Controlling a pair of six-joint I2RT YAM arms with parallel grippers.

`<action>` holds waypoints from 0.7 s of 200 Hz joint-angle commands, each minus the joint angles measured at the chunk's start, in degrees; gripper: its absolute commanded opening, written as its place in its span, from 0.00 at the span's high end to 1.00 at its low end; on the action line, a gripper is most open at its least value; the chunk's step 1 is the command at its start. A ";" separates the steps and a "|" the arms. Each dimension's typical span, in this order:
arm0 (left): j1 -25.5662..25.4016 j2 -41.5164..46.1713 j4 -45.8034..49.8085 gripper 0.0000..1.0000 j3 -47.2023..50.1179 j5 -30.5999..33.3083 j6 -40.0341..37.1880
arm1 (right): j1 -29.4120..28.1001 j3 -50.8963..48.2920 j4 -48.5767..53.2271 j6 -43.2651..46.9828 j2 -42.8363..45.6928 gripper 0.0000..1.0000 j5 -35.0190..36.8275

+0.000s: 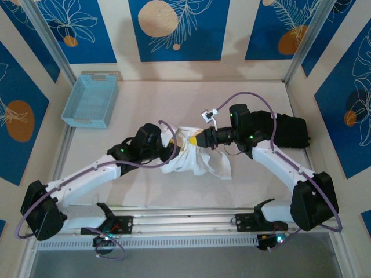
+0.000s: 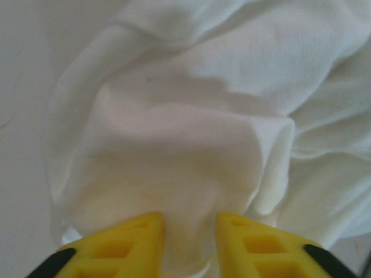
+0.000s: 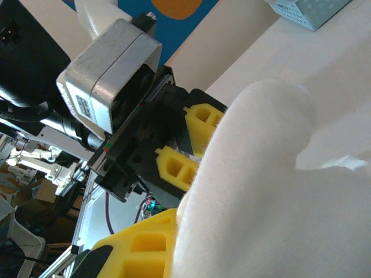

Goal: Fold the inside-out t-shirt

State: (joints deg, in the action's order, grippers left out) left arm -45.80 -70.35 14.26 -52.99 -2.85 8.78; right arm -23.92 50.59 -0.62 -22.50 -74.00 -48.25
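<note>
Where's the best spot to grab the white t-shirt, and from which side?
Probably the white t-shirt at its loose flap on the near right, coming from the near-right side: that edge lies flat and free on the table, while the middle is bunched up.

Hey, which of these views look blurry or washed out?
Top external: evenly lit, slightly soft, t-shirt readable. Left wrist: white cloth dim and soft, folds visible, left gripper blurred at the edge. Right wrist: t-shirt out of focus up close, background sharper.
</note>
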 commanded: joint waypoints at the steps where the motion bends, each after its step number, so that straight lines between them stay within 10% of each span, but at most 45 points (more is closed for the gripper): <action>1: 0.69 -2.02 -1.21 0.80 -2.70 -3.11 -1.59 | 0.34 1.32 0.71 0.62 0.24 1.00 -1.15; 48: 2.20 -3.55 -5.33 1.00 -3.04 -10.01 0.08 | 0.50 1.76 3.23 2.66 0.16 1.00 -0.03; 140: 15.47 7.52 -28.15 1.00 7.08 -32.72 24.47 | -0.60 11.71 18.64 15.62 0.87 1.00 13.53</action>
State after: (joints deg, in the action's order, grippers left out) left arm -33.80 -66.46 -2.50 -50.11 -26.79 22.81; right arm -24.32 58.78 15.03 -10.52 -74.06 -37.65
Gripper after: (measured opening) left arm 0.046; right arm 0.079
